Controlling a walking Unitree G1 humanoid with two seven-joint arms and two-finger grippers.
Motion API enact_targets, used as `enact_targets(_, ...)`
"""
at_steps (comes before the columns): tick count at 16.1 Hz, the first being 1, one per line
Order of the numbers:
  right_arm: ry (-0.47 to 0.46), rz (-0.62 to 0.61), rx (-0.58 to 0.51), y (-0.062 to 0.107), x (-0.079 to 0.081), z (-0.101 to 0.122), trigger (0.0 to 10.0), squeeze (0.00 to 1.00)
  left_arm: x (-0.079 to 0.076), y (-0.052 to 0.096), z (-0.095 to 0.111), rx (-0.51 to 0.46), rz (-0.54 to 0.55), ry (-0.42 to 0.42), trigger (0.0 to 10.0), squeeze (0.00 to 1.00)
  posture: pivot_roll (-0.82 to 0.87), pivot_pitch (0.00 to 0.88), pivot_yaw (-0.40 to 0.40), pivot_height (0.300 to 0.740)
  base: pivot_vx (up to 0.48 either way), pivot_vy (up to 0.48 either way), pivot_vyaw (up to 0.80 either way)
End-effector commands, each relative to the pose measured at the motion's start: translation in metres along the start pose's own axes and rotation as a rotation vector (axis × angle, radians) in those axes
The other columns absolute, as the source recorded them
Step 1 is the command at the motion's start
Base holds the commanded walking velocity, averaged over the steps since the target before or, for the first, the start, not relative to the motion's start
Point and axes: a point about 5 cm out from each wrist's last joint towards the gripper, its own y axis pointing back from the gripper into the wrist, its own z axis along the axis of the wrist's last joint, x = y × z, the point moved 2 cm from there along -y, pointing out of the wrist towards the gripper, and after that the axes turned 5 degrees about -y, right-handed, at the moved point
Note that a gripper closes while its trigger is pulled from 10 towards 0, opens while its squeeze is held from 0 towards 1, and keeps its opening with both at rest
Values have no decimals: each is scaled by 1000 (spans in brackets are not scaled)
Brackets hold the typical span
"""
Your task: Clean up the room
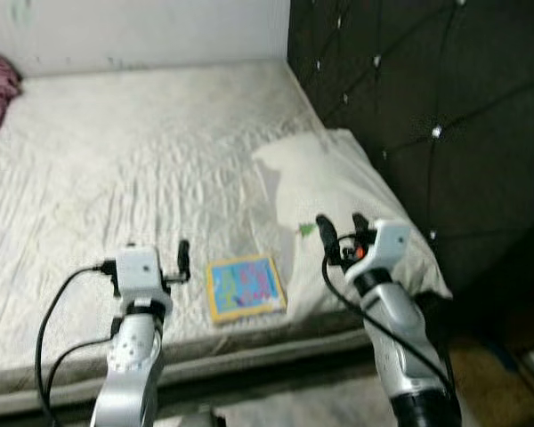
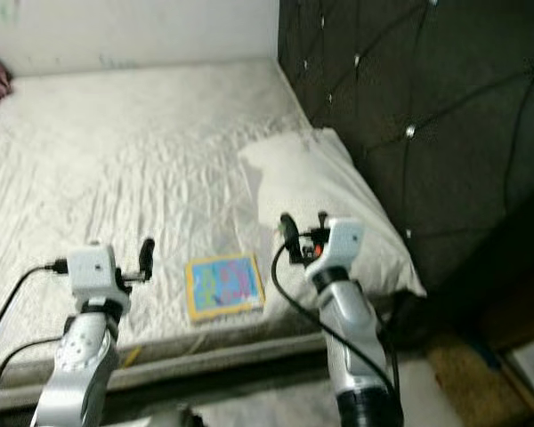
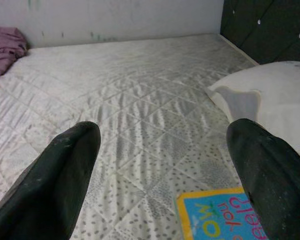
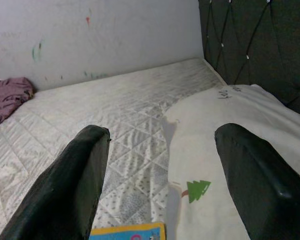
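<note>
Quilted mattress (image 1: 116,160) edge: book (image 1: 245,287) lies between both wide-open, empty pincers (image 1: 180,260) (image 1: 341,233).

A bed (image 1: 116,160) with a pale quilted mattress lies ahead of both tools. A white wall (image 4: 90,35) stands beyond it; a dark tufted headboard (image 1: 427,107) rises right of the right tool (image 1: 338,233).
</note>
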Motion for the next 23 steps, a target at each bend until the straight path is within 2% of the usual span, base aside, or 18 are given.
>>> enact_targets(1, 3, 2, -2, 3, 1, 2, 10000, 0, -2, 2, 3, -11, -20, -15, 10000, 0, -33, 0, 11, 740, 0, 0, 0)
enact_targets(4, 13, 7, 2, 4, 2, 4, 10000, 0, -2, 3, 7, -17, -24, 5, 10000, 0, -35, 0, 3, 740, 0, 0, 0)
enact_targets(6, 24, -27, 16, 7, -4, 3, 10000, 0, -1, 5, 7, -8, -24, 33, 10000, 0, -34, 0, -1, 740, 0, 142, 0)
enact_targets(12, 31, -52, 39, 12, -8, 2, 10000, 0, -5, 8, 10, 4, -66, 91, 10000, 0, -36, 19, -3, 740, 0, 480, 0)
enact_targets(20, 43, -64, 46, 11, -10, 4, 10000, 0, 0, 7, 19, -45, -53, 64, 10000, 0, -37, 24, -1, 740, 0, 480, 0)
enact_targets(23, 58, -89, 36, 12, -13, 6, 10000, 0, 2, 8, 22, -55, -30, 76, 10000, 0, -39, 24, -1, 740, 0, 480, 0)
